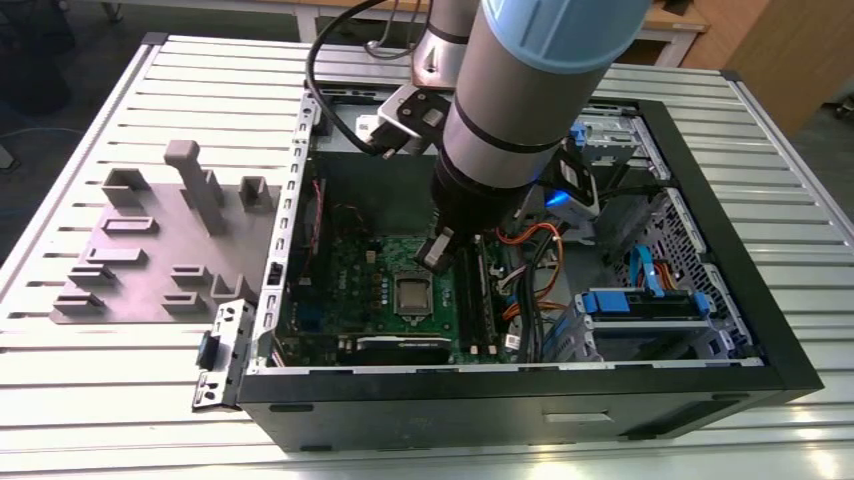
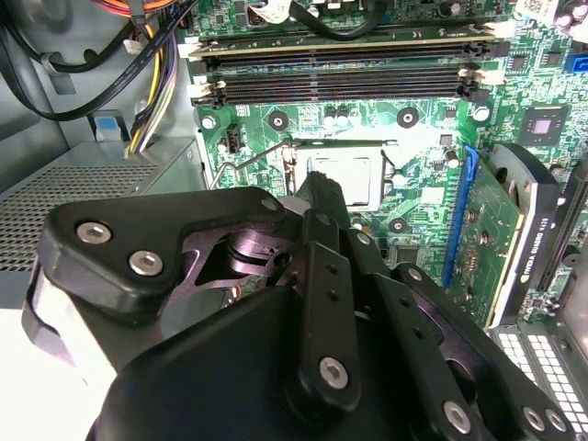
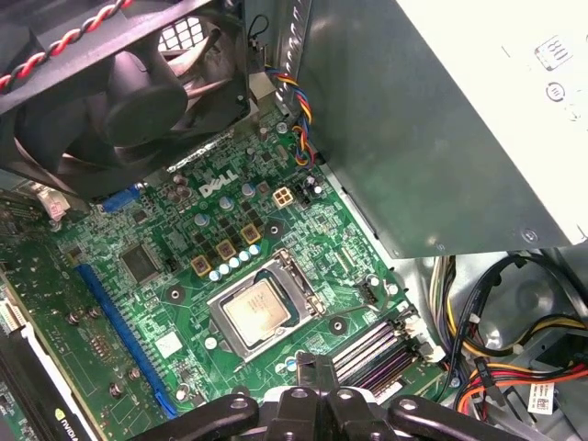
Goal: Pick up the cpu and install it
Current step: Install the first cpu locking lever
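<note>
**CPU seated in the socket, pincer hovering just above the board**

You have the arm [image 1: 514, 120] reaching down into the open computer case [image 1: 534, 400], which lies on its side on the slatted worktop [image 1: 120, 400]. In the exterior view the pincer [image 1: 437, 252] hangs over the green motherboard [image 1: 354, 290], just at 12 o'clock of the socket.

The cpu [image 3: 256, 308] lies flat inside the socket frame [image 3: 303, 292] in the first wrist view, its dull metal top facing up and its edges square to the frame. The same chip appears in the second wrist view [image 2: 347, 175], with the tip of the pincer [image 2: 323, 197] overlapping its near edge. In the exterior view you see it as a small pale square [image 1: 412, 292] at the middle of the board.

The pincer fingers meet at a narrow tip with no gap between them and nothing held, so you can take it as clenched and empty. In the first wrist view that tip [image 3: 315, 367] sits at 5 o'clock of the cpu, close to the memory slots [image 3: 375, 354]. It does not touch the board.

A black fan [image 3: 119, 92] looms above the board in the first wrist view, and a bundle of coloured cables [image 3: 496, 358] hangs at 4 o'clock. On the worktop at 9 o'clock of the case rests a grey fixture plate [image 1: 147, 250] with slotted blocks.
</note>
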{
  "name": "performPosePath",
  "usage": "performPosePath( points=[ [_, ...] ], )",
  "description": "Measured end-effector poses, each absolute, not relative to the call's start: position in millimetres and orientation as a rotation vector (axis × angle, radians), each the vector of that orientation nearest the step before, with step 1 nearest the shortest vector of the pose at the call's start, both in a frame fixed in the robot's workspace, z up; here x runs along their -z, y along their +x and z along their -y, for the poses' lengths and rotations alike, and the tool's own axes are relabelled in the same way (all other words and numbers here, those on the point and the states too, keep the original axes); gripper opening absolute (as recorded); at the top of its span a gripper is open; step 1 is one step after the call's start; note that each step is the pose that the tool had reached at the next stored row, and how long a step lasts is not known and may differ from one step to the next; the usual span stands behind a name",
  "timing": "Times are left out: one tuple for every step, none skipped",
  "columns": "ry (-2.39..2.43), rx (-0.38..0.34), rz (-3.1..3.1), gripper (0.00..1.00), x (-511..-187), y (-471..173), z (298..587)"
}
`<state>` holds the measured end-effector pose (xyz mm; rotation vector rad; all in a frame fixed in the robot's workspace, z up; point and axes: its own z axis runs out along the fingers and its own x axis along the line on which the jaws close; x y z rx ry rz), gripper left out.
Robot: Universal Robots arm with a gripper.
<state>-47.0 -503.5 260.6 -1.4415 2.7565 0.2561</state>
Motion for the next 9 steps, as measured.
performPosePath(
  points=[
    [-1.441, -0.256, -2.756, 0.11, -260.6, -47.0, 503.4],
    [-1.441, -0.256, -2.756, 0.11, -260.6, -47.0, 503.4],
    [-1.441, -0.256, -2.757, 0.11, -260.6, -47.0, 503.4],
    [-1.441, -0.256, -2.757, 0.11, -260.6, -46.9, 503.4],
    [-1.441, -0.256, -2.757, 0.11, -260.6, -46.4, 503.4],
    [-1.442, -0.256, -2.756, 0.11, -260.6, -45.6, 503.4],
    [-1.441, -0.256, -2.756, 0.11, -260.6, -44.4, 503.4],
    [-1.441, -0.256, -2.756, 0.11, -260.6, -42.7, 503.4],
    [-1.441, -0.256, -2.757, 0.11, -260.6, -41.1, 503.4]
  ],
)
